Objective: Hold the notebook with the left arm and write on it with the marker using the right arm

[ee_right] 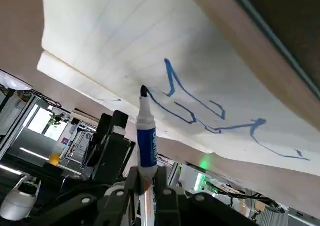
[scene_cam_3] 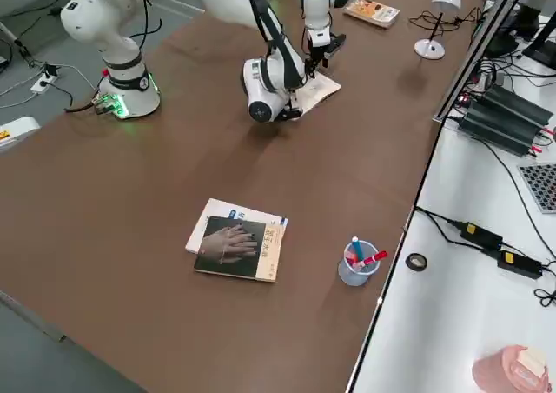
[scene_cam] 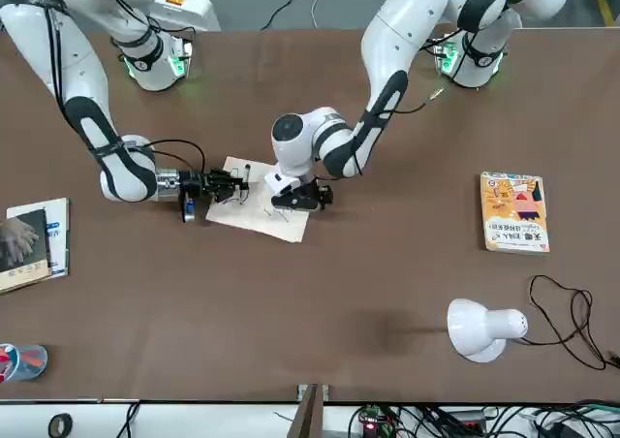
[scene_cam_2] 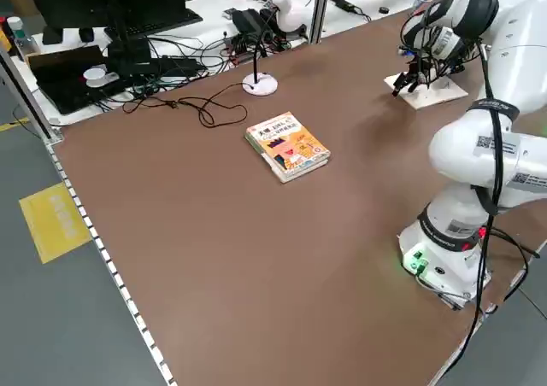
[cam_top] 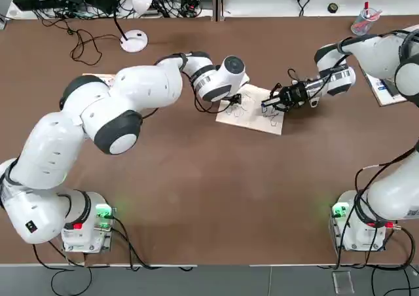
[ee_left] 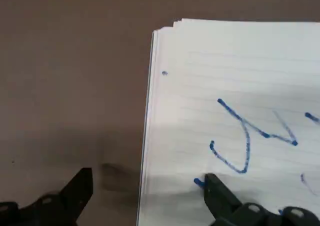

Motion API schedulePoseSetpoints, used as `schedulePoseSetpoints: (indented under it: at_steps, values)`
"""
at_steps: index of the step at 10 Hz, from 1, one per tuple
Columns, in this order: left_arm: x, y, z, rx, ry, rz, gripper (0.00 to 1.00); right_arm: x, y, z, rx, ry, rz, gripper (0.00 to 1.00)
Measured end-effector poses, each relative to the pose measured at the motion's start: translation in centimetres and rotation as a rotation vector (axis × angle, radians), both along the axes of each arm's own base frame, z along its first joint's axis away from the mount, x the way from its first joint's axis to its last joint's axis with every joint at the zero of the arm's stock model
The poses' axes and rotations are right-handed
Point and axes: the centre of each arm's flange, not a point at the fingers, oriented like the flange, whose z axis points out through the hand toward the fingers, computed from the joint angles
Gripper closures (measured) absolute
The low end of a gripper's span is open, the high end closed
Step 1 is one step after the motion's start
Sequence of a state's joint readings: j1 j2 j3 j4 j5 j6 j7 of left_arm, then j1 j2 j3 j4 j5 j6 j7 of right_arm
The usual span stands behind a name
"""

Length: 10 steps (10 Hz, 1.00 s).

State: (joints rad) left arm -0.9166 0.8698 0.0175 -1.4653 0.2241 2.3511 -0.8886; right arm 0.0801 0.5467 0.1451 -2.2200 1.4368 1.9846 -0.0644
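Note:
The notebook (cam_top: 252,114) (scene_cam: 254,211) lies open mid-table, its white lined page (ee_left: 235,81) (ee_right: 115,41) carrying blue scribbles. My left gripper (cam_top: 234,101) (scene_cam: 298,197) (ee_left: 147,188) is open and straddles the pad's corner edge, one finger (ee_left: 220,196) resting on the page and the other on the table beside it. My right gripper (cam_top: 280,101) (scene_cam: 223,184) (ee_right: 147,178) reaches in low from the other side and is shut on the marker (ee_right: 147,138) (cam_top: 267,104), a blue-bodied pen. Its dark tip touches the page at the scribbles.
An orange-yellow book (scene_cam: 513,211) (scene_cam_2: 286,145) lies toward the left arm's side. A grey-covered book (scene_cam: 29,242) (scene_cam_3: 236,247) and a clear cup of pens (scene_cam_3: 356,263) sit on the right arm's side. A white desk lamp (scene_cam: 482,328) (cam_top: 134,42) with its black cable stands at the far edge.

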Motion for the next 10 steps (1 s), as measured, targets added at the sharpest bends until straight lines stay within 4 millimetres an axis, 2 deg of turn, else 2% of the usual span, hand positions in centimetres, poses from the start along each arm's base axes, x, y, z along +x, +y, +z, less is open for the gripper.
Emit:
schedulePoseSetpoints:
  at_steps: [10]
  values:
    - [0.0, 0.0, 0.0, 0.0, 0.0, 0.0, 0.0, -0.9, 3.0, -0.1, 0.019, 0.008, 0.021, 0.83]
